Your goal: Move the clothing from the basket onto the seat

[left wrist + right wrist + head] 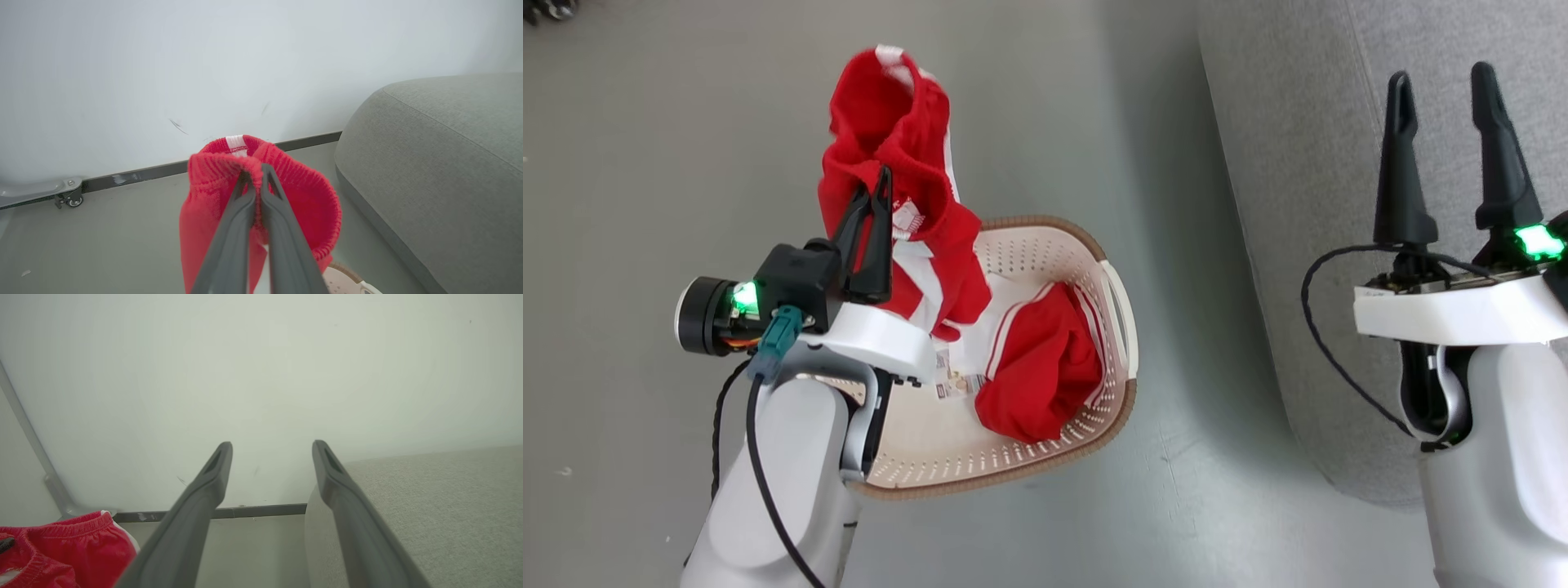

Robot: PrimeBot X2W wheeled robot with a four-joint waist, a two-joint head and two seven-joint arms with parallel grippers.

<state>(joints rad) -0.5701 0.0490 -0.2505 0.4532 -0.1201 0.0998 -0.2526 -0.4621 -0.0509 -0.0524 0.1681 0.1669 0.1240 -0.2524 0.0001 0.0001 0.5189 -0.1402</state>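
basket [1124, 408]: left rim hidden behind left forearm [784, 465] | sticker [954, 385]: print too small to read | seat [1307, 204]: cut off at top and right edges

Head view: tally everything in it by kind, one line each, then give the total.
Red garments: 2
Basket: 1
Sofa seat: 1
End effectors: 2, the left end effector and the right end effector
Total: 6
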